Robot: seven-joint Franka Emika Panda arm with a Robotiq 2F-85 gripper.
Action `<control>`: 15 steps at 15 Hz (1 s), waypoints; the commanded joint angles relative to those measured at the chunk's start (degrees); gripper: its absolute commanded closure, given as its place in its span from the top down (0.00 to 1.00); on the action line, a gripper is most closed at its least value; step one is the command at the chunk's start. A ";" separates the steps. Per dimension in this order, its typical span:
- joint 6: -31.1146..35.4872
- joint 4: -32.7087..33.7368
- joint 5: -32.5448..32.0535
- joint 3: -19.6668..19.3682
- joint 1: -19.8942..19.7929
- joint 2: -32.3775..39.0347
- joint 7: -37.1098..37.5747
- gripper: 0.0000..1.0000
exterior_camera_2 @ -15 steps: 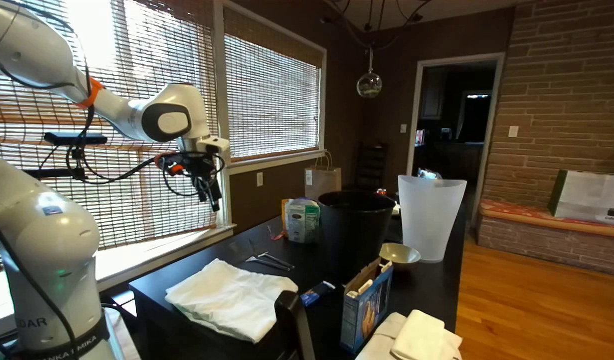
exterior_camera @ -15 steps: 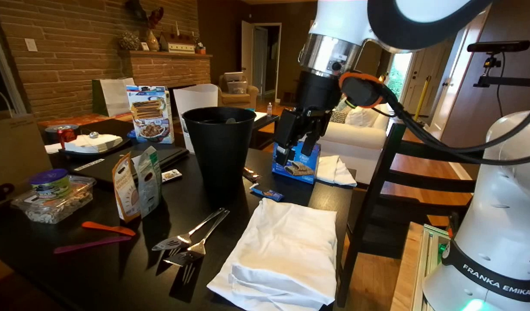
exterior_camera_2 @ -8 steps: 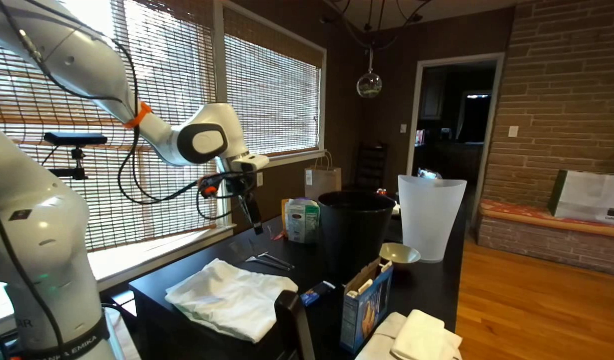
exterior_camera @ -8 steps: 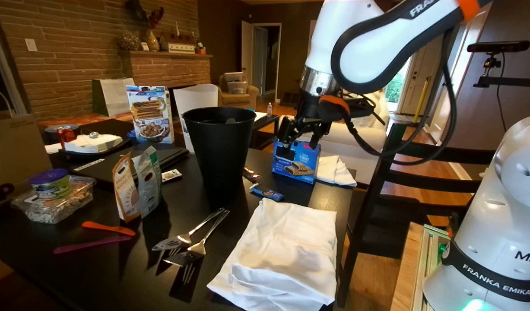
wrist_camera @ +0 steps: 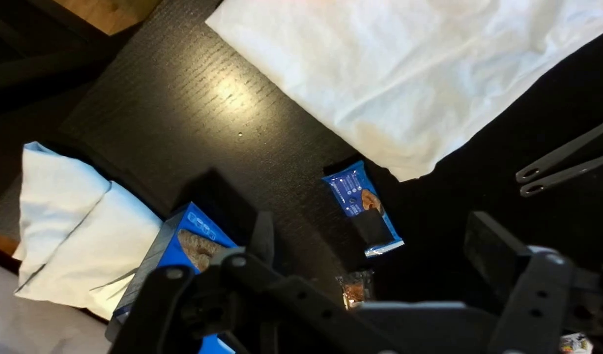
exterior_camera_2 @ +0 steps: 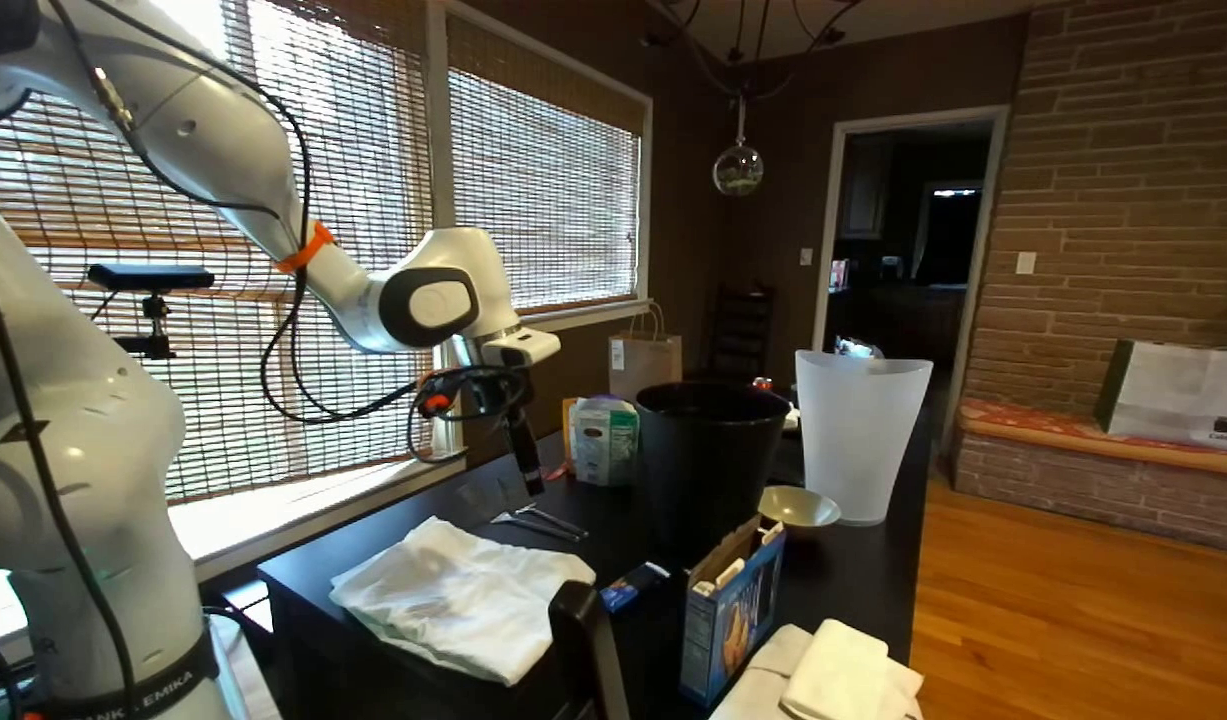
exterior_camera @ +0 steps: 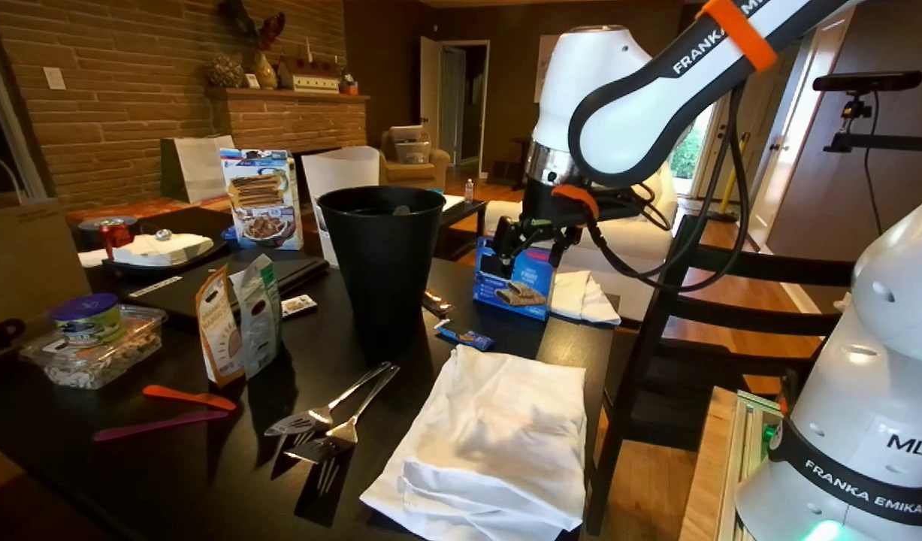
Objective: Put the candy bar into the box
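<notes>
Hovering: two parted fingers (wrist_camera: 498,255); flat, one candy bar (wrist_camera: 358,202); upright, one box (exterior_camera: 519,285).

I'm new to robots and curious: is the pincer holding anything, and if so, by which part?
Nothing is held: the pincer is open, and the blue-wrapped candy bar lies untouched below it on the black table.

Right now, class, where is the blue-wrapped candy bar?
In the wrist view, the candy bar lies near the centre, beside the large white cloth, with the blue box at lower left.
</notes>
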 commanded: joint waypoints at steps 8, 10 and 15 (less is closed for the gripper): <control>10.52 0.03 -14.36 -0.41 -8.42 10.77 18.88 1.00; 12.40 0.21 -17.50 -1.51 -9.42 13.72 22.46 1.00; 12.85 3.56 -22.69 -7.44 -7.47 23.14 31.81 1.00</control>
